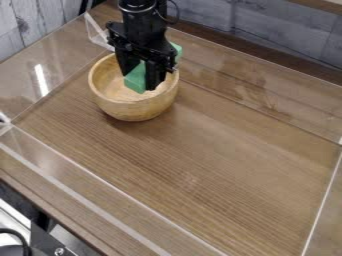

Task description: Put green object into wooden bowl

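Observation:
The wooden bowl (131,98) sits at the upper left of the table, round and light tan. My black gripper (140,80) points straight down over the bowl's right half, its fingers reaching inside the rim. It is shut on the green object (138,77), a bright green block held crosswise between the fingers, its near end inside the bowl. Part of the block also shows beside the fingers on the right. Whether the block touches the bowl's bottom is hidden by the fingers.
A wooden table top (201,150) is fenced by low clear plastic walls (40,160) on all sides. A grey plank wall stands behind it. The bowl lies close to the back left wall.

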